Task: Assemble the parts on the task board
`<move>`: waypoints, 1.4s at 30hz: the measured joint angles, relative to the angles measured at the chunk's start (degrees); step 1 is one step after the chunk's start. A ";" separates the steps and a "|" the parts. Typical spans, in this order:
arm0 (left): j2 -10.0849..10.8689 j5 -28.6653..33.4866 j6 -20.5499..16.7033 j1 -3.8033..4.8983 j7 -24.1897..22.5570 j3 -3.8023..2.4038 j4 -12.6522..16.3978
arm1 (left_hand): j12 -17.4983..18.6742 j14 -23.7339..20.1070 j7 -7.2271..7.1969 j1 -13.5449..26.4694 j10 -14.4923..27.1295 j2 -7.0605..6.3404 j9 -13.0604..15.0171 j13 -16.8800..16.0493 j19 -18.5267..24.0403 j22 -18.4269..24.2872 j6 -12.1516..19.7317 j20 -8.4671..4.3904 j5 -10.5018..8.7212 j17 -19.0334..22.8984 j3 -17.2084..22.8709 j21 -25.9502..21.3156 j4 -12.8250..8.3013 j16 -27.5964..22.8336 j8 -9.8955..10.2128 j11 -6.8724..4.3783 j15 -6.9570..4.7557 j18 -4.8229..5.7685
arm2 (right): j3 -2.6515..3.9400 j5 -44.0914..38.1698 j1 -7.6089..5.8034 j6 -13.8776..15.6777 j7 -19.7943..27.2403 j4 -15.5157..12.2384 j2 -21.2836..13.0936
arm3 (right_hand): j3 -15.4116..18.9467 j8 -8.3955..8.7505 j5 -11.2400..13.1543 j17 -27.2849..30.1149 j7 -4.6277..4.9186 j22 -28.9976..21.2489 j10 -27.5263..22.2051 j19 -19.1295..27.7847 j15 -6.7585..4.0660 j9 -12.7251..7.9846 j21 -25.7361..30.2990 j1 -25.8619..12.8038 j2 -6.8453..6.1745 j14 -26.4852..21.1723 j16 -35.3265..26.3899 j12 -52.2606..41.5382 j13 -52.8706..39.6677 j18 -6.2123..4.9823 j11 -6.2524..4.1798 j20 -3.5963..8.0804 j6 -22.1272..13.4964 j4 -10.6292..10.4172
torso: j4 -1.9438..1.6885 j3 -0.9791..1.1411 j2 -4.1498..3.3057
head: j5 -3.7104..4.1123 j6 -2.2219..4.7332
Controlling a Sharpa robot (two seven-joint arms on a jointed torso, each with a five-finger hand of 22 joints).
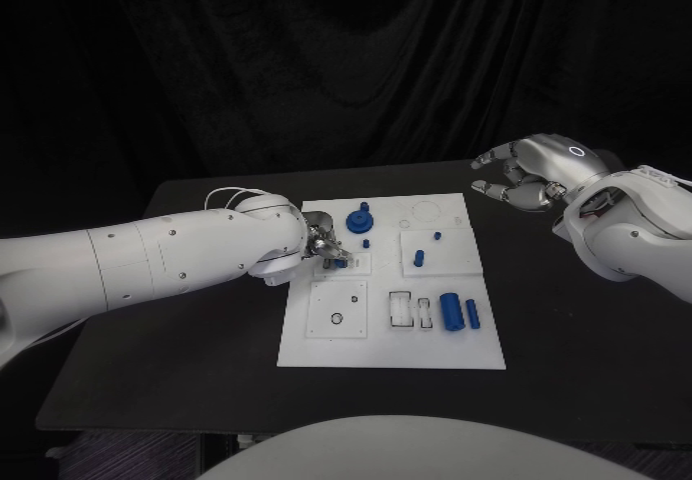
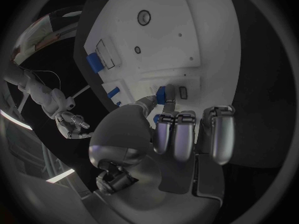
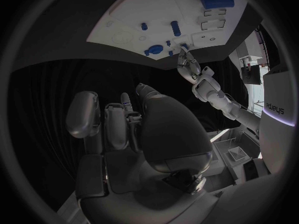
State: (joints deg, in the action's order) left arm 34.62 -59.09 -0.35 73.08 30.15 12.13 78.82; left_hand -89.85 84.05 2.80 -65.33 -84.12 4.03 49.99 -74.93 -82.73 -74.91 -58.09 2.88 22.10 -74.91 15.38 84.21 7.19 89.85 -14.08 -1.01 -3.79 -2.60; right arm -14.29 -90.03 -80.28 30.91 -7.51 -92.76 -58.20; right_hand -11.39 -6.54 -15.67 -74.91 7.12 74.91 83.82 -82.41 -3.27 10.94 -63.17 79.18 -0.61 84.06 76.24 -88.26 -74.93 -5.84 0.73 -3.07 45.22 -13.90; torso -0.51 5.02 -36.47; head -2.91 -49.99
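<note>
The white task board [image 1: 389,345] lies in the middle of the black table. My left hand [image 1: 320,248] is over the board's left side and pinches a small blue part [image 2: 167,94] between thumb and finger, close above a recess in the board [image 2: 177,40]. A round blue piece with a peg [image 1: 359,221] stands just beyond that hand. Small blue pegs [image 1: 418,257] stand mid-board, and two blue cylinders [image 1: 462,312] lie at the near right. My right hand [image 1: 526,172] hovers off the board's far right corner, fingers apart, holding nothing.
Two rectangular slots [image 1: 411,310] and two round holes [image 1: 336,319] mark the board's near half. Black table [image 1: 188,350] surrounds the board on all sides, and a dark curtain hangs behind. In the right wrist view the board [image 3: 156,15] lies beyond my right hand [image 3: 137,124].
</note>
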 measured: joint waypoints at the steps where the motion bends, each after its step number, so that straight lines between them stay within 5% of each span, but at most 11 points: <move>1: 0.00 0.00 -0.11 -0.03 -0.01 -0.01 0.01 | 0.00 0.00 0.01 0.00 0.00 0.00 -0.01 0.00 0.00 0.00 0.00 0.00 0.00 0.00 0.00 0.00 0.00 0.00 0.00 0.00 0.00 0.00 | 0.00 0.01 0.00 -0.02 -0.01 0.00 0.00 | 0.00 0.00 0.00 0.00 0.00 0.00 0.00 0.00 0.00 0.00 0.00 0.00 0.00 0.00 0.00 0.00 0.00 0.00 0.00 0.00 0.00 0.00 | 0.00 0.01 0.00 | 0.00 0.00; 42: 0.10 0.07 -3.94 -1.35 -1.66 -0.07 -0.27 | 0.00 0.00 0.09 0.62 0.00 -0.14 0.16 0.00 0.21 0.00 0.37 -0.21 -0.22 0.00 1.19 -0.44 -0.08 0.00 0.12 0.00 0.01 -0.01 | 0.00 0.17 0.14 -1.48 -0.68 0.26 0.01 | -0.17 0.00 -0.28 0.00 0.21 0.00 0.20 0.21 0.00 -0.13 0.23 0.00 0.00 0.00 -0.22 0.34 0.02 0.00 0.20 -0.21 0.21 0.17 | 0.01 -0.04 0.08 | 0.18 0.00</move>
State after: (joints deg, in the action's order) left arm 34.72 -59.02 -4.29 71.73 28.50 12.07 78.55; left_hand -89.85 84.05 2.89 -64.71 -84.12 3.89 50.15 -74.93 -82.52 -74.91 -57.72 2.66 21.88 -74.91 16.56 83.77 7.11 89.85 -13.97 -1.01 -3.78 -2.60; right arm -14.29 -89.86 -80.13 29.43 -8.19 -92.50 -58.19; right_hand -11.55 -6.54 -15.94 -74.91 7.33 74.90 84.03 -82.20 -3.27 10.81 -62.94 79.17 -0.61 84.06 76.02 -87.92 -74.91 -5.84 0.93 -3.28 45.43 -13.73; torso -0.50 4.98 -36.40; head -2.74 -49.99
